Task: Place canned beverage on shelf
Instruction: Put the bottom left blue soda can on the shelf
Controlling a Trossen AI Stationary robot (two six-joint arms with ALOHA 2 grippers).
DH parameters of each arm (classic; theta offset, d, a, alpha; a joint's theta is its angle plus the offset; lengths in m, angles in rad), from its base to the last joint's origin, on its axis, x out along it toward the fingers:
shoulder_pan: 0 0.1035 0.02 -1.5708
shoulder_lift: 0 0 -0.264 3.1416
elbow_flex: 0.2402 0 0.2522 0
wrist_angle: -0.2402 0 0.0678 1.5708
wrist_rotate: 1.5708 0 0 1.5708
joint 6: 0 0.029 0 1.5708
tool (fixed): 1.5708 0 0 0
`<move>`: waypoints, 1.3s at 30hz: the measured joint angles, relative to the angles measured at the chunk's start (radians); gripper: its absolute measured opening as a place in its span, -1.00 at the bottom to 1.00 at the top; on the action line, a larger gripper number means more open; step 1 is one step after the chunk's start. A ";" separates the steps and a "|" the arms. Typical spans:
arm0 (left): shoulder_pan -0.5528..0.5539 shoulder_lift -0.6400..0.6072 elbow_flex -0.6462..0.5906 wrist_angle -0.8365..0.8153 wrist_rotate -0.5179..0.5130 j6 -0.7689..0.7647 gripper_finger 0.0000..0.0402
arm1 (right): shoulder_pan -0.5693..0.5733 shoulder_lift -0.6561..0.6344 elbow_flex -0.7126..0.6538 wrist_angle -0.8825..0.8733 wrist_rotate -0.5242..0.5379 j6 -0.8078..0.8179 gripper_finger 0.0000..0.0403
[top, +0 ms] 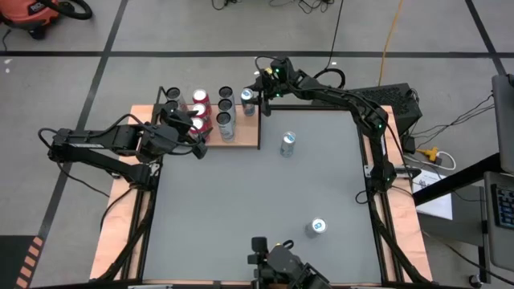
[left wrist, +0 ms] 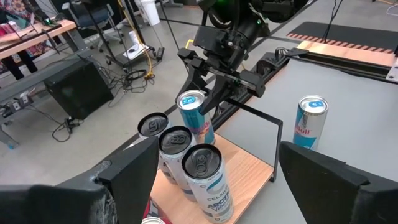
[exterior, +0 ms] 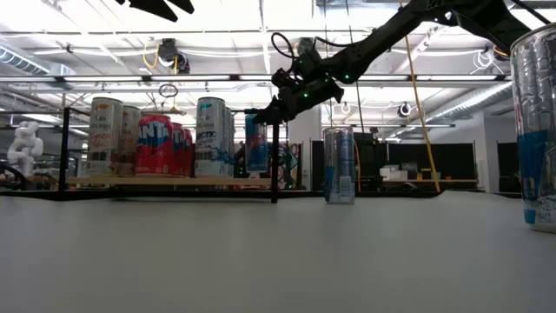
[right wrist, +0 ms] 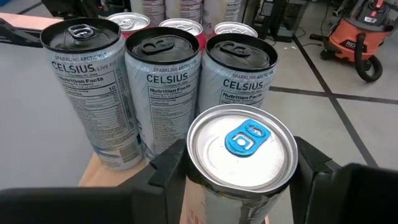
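Right gripper (top: 250, 98) is clamped on the blue-tab can (right wrist: 241, 146) at the shelf (top: 245, 136)'s 1 o'clock corner — I'd lower straight, clear of the Celsius cans (right wrist: 163, 87), then release. Left gripper (top: 195, 136) waits open at 9 o'clock.

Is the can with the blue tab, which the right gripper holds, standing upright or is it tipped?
Upright. The blue-tab can shows its top flat between the right gripper's fingers, and stands vertical at the shelf's corner.

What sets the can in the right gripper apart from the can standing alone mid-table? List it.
1. The gripped can stands at the shelf corner; the lone can stands on the grey table.
2. The right gripper has its jaws around the gripped can; nothing touches the lone can.

Both are upright, silver-topped, with blue tabs.
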 joint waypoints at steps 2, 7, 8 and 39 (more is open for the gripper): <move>0.000 0.000 0.000 0.000 0.000 0.000 0.64 | 0.002 0.000 0.000 0.001 0.001 0.011 -0.25; 0.000 0.000 0.000 0.000 0.000 0.000 0.64 | 0.013 0.005 0.034 -0.024 0.011 0.040 -0.25; 0.000 0.000 0.000 -0.001 0.000 0.000 0.64 | 0.015 0.006 0.043 -0.028 0.021 0.040 -0.25; 0.000 0.000 0.000 -0.003 0.015 0.005 0.64 | 0.041 0.018 0.085 -0.091 0.113 -0.012 -0.19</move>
